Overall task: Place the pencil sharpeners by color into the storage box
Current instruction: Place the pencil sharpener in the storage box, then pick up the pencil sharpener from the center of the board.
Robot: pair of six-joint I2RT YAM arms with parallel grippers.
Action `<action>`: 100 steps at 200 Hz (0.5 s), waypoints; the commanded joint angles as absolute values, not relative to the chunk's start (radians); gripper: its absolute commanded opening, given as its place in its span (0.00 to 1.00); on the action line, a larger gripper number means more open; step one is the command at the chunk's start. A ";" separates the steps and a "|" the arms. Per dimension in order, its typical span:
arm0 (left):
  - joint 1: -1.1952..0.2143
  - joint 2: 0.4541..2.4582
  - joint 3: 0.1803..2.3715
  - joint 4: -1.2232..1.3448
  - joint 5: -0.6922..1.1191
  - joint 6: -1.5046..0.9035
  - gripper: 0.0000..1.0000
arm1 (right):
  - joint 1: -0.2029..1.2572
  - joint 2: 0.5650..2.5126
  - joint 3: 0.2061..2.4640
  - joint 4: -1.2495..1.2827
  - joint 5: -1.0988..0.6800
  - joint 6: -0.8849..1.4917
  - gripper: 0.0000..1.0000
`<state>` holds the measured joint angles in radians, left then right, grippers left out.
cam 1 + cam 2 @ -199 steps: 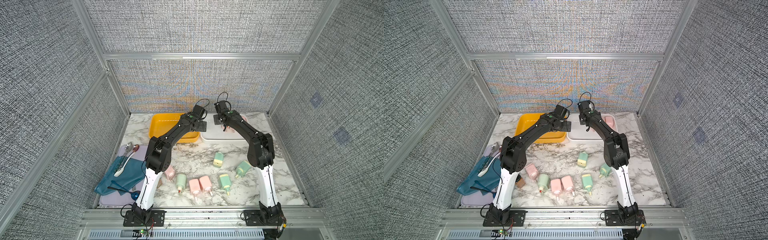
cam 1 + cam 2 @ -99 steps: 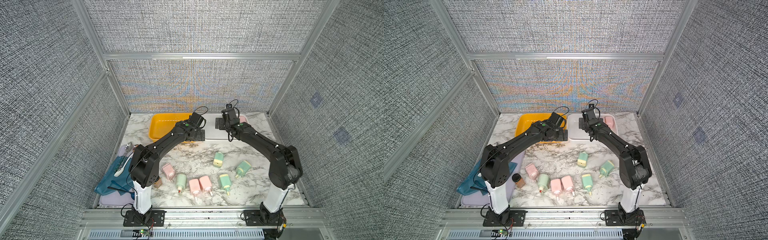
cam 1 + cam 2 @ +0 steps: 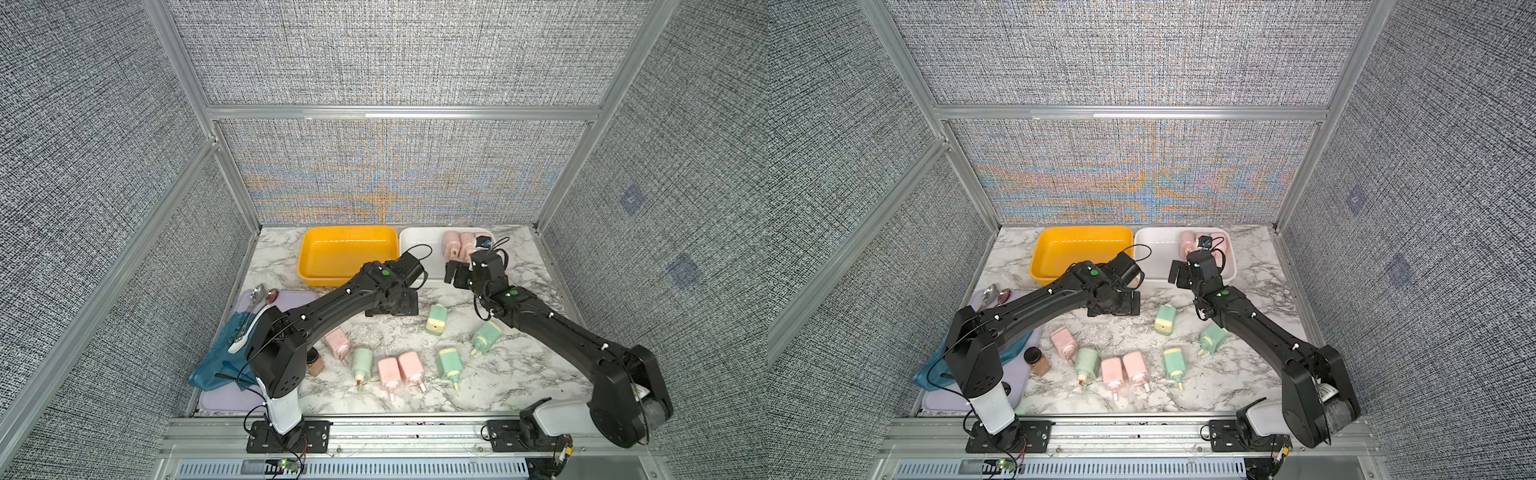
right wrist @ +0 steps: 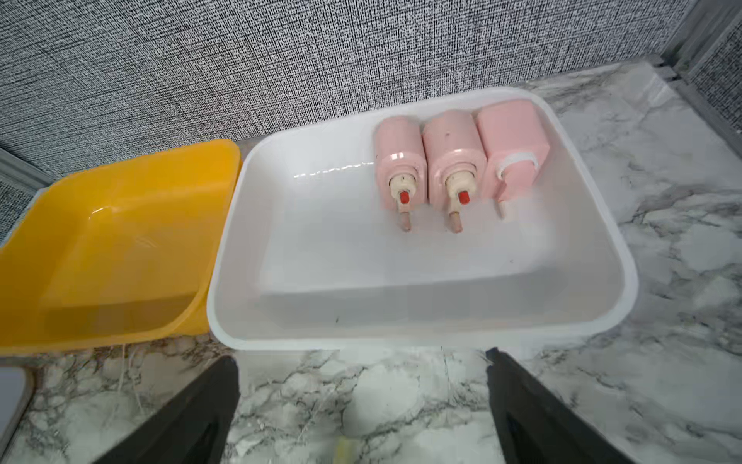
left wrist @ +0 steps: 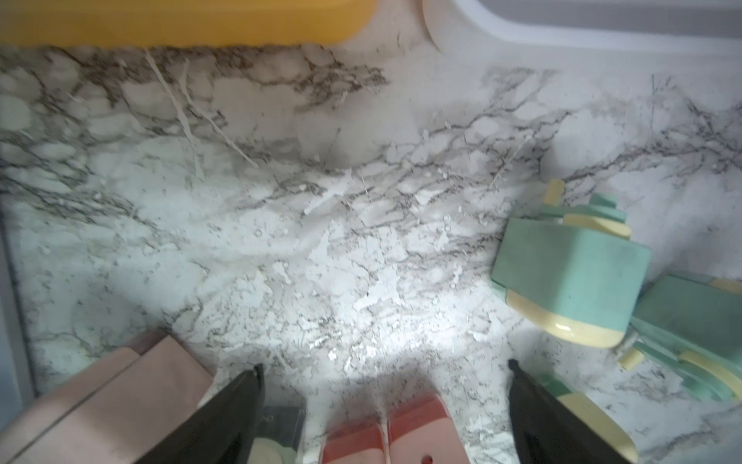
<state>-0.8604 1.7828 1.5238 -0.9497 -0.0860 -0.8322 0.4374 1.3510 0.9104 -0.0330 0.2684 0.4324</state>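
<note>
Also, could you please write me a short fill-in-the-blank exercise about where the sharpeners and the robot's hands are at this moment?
1. The white box holds ___ pink sharpeners.
2. The yellow box beside it is ___.
3. On the marble table lie ___ green sharpeners.
4. The left hand and the right hand both stand ___, holding nothing.

Missing words: three; empty; four; open.

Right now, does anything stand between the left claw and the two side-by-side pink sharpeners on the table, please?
Nothing visible does: the left claw hangs open, and only bare tabletop lies between it and the two pink sharpeners.
</note>
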 commanded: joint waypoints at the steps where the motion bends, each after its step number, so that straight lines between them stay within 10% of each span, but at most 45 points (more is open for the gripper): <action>1: -0.879 1.786 1.528 -0.976 -0.027 -0.912 0.96 | 0.438 1.285 0.850 -0.029 0.244 0.460 0.99; 100: -1.014 1.810 1.537 -1.081 -0.110 -1.222 0.92 | 0.439 1.091 0.687 -0.054 0.270 0.440 0.99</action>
